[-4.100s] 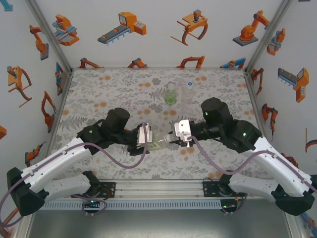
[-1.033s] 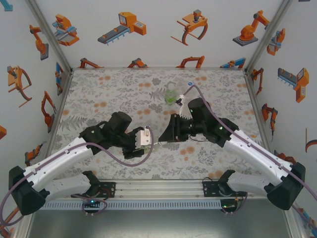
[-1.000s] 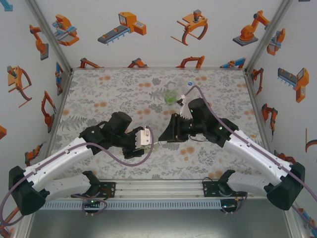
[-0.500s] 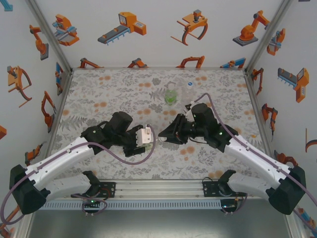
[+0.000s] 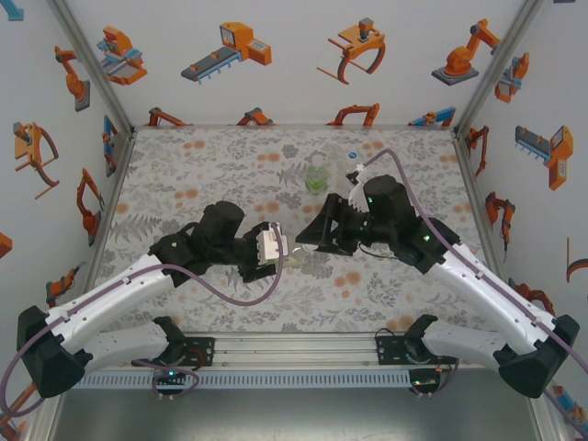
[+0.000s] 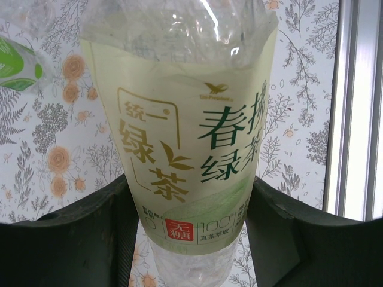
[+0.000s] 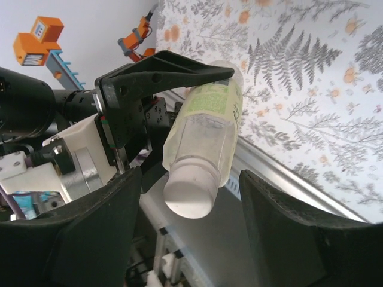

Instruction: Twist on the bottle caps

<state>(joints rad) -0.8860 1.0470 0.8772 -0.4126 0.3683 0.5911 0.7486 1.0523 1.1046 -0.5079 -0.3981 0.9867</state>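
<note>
The setting is a robotics lab test cell rather than a home or a shop. A table with a floral-print top is boxed in on three sides by white walls printed with orange cartoon robot arms. Aluminium posts rise from the table's far corners. Along the table's near edge runs a slotted metal rail carrying two white-and-black robot arms with purple cables.

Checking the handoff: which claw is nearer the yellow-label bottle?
Left. Left claw grips the yellow-label bottle mid-body; right claw is open, facing its white cap.
</note>
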